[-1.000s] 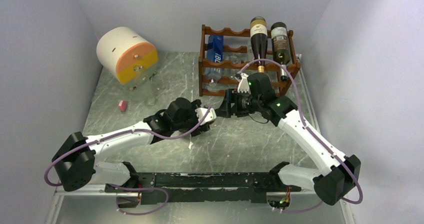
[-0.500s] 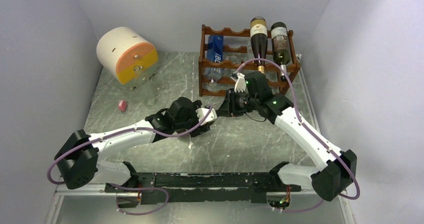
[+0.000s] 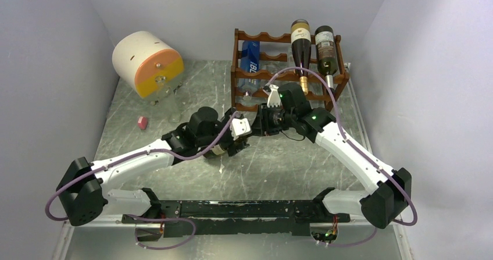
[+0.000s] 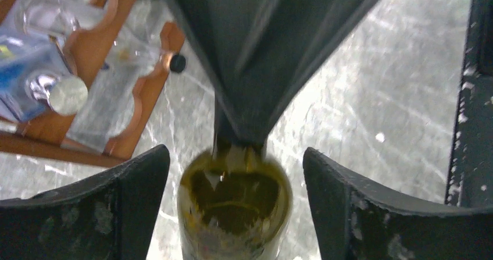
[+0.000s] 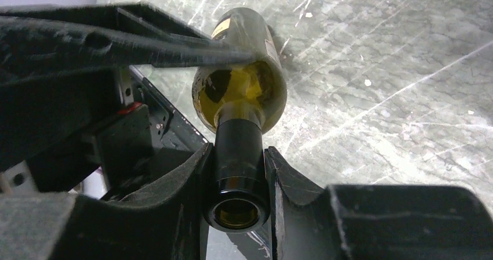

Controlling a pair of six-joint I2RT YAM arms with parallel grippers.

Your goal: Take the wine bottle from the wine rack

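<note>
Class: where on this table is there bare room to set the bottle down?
Bare table between left arm, right arm and base rail; also between white drum and wine rack. Crowded in front of the rack, around the held wine bottle.

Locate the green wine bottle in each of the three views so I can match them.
Top external: wine bottle mid-table, mostly hidden under the left arm.
Left wrist: bottom centre, between the open left fingers, touching neither.
Right wrist: centre, neck clamped in the right gripper.
Shared landmark: scratched grey table.
</note>
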